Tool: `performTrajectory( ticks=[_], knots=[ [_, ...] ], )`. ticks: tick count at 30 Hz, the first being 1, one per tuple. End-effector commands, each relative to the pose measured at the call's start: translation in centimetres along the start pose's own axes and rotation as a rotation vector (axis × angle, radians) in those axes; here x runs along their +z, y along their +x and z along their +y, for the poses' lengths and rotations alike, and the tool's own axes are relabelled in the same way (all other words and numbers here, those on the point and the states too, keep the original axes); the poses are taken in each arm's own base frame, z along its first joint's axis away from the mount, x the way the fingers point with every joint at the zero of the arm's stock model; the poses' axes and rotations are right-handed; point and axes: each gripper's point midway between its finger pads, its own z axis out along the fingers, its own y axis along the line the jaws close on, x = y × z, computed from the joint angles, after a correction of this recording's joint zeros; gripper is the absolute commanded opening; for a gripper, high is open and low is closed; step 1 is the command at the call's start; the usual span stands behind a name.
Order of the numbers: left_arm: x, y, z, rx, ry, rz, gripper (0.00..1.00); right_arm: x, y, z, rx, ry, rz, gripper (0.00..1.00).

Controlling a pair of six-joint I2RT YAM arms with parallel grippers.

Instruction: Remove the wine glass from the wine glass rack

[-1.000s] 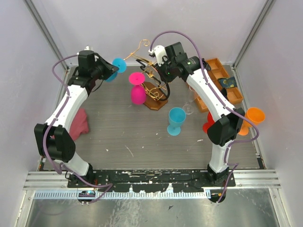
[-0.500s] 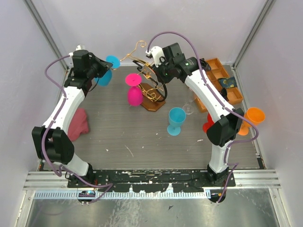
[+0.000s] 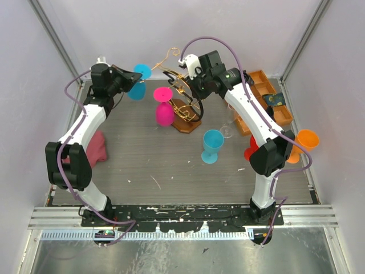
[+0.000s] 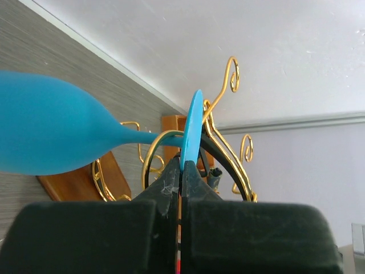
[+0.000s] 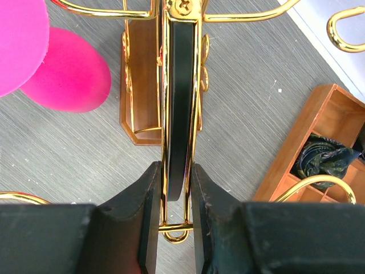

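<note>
Rightward, dark bundle in tray, pink glass on rack

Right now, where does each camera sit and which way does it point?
Top external: fixed above and behind, looking down on the table; left arm and right arm show whole.
Left wrist: on the left gripper, looking along its fingers, which pinch the foot of the blue wine glass.
Right wrist: on the right gripper, looking down past its fingers, clamped on the wine glass rack.
Shared: all three show that rack; top and right wrist also the pink glass.
</note>
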Motion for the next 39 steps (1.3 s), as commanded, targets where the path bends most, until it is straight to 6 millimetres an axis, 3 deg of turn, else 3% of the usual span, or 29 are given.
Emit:
performTrajectory(
  ticks=[1, 7, 15, 22, 26, 30, 34, 36, 39],
  knots=[
    [-2.2, -1.1, -4.6, -0.04, 0.205, -0.026, 0.0, -5.4, -5.5, -0.7, -0.052, 0.043, -0.194, 0.07],
    [-3.5, 0.7, -5.5, -0.127, 0.285, 0.061, 0.0, -5.0, -5.2, -0.9, -0.042, 0.054, -0.178, 0.08],
    [-3.7, 2.1, -6.6, -0.209, 0.39, 0.153, 0.0, -4.9, -5.0, -1.2, -0.036, 0.071, -0.171, 0.08],
    [-7.1, 3.2, -7.1, -0.093, 0.356, 0.192, 0.0, -4.4, -4.5, -1.4, -0.025, 0.088, -0.152, 0.08],
    [-10.0, 2.9, -4.5, 0.207, 0.156, 0.138, 0.0, -4.7, -4.6, -1.6, -0.02, 0.099, -0.156, 0.08],
    [-13.5, 0.7, -1.6, 0.41, -0.038, 0.012, 0.0, -4.7, -4.6, -1.8, -0.016, 0.112, -0.156, 0.09],
    [-15.5, -0.8, 1.2, 0.556, -0.198, -0.041, 0.0, -4.6, -4.7, -2.2, -0.005, 0.129, -0.155, 0.14],
    [-16.2, -1.5, 2.4, 0.625, -0.273, -0.056, 0.0, -4.7, -4.8, -2.4, 0.002, 0.141, -0.157, 0.24],
    [-16.7, -2.0, 4.4, 0.746, -0.398, -0.043, 0.0, -5.1, -5.2, -2.9, 0.016, 0.174, -0.167, 0.52]
  ],
)
